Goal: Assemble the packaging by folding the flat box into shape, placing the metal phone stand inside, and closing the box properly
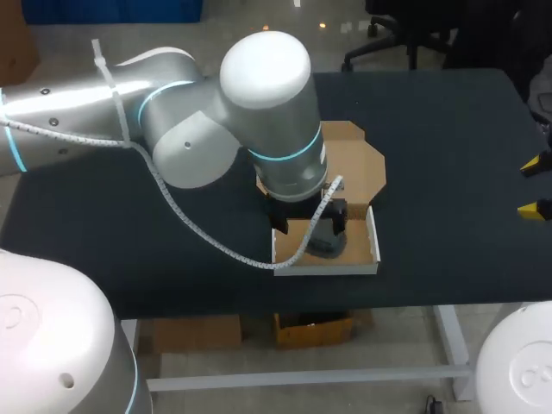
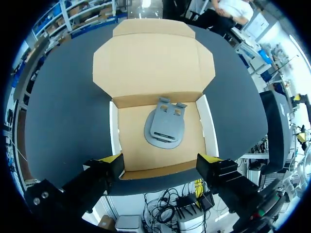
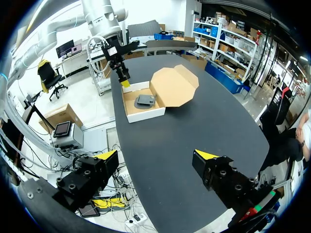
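Note:
The folded cardboard box (image 1: 373, 235) with white outer walls stands near the table's front edge, its brown lid (image 1: 358, 164) lying open flat behind it. The grey metal phone stand (image 2: 165, 127) lies inside the box (image 2: 131, 145), also seen as the stand (image 3: 145, 100) in the box (image 3: 141, 112) from the right wrist. My left gripper (image 2: 160, 165) hangs open above the box's front wall, holding nothing; in the head view its arm hides most of it. My right gripper (image 3: 156, 160) is open and empty at the table's right edge, far from the box; its yellow fingertips (image 1: 535, 210) show there.
The black table (image 1: 448, 129) carries nothing else that I can see. Its front edge runs just below the box.

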Robot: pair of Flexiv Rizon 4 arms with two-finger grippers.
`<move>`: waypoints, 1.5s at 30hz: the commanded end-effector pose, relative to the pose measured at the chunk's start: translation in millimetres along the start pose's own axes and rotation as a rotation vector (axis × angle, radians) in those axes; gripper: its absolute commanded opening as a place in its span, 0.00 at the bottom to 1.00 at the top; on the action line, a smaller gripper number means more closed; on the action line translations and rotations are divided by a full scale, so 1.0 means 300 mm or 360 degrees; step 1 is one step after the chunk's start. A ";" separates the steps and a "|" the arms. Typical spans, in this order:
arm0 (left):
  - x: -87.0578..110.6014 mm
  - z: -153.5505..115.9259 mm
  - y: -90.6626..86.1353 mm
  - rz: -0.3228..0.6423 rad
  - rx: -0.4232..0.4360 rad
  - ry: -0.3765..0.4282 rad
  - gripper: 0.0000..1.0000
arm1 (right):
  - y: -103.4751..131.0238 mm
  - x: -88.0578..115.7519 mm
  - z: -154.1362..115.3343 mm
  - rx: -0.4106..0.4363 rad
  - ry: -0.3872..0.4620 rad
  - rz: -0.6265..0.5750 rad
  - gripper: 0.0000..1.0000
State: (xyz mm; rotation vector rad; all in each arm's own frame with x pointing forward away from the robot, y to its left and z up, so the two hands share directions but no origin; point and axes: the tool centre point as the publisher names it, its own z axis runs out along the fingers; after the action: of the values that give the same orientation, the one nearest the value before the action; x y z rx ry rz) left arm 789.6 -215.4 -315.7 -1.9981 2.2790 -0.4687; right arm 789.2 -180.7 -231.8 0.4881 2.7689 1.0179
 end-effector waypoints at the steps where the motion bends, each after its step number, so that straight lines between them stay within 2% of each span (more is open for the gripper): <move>1: -0.061 -0.043 0.001 0.0038 0.0040 0.0116 1.00 | 0.001 0.004 -0.004 0.0000 -0.0001 0.0000 1.00; 7: -0.083 -0.067 -0.010 0.0110 0.0125 0.0200 1.00 | 0.001 0.004 -0.004 0.0000 -0.0001 0.0000 1.00; 26: -0.083 -0.067 -0.010 0.0110 0.0125 0.0200 1.00 | 0.001 0.004 -0.004 0.0000 -0.0001 0.0000 1.00; 35: -0.182 -0.098 -0.030 0.0116 0.0221 0.0323 1.00 | 0.044 -0.036 -0.010 0.0015 0.0045 -0.0077 1.00; 45: -0.277 -0.108 -0.081 0.0223 0.0300 0.0479 1.00 | 0.103 -0.091 -0.014 0.0051 0.0154 -0.0149 1.00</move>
State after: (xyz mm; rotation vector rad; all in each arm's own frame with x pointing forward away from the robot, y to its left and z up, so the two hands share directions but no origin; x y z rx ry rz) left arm 818.3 -145.7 -286.8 -1.7714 2.3658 -0.8838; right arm 811.9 -170.5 -210.7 0.3365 2.8217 0.9862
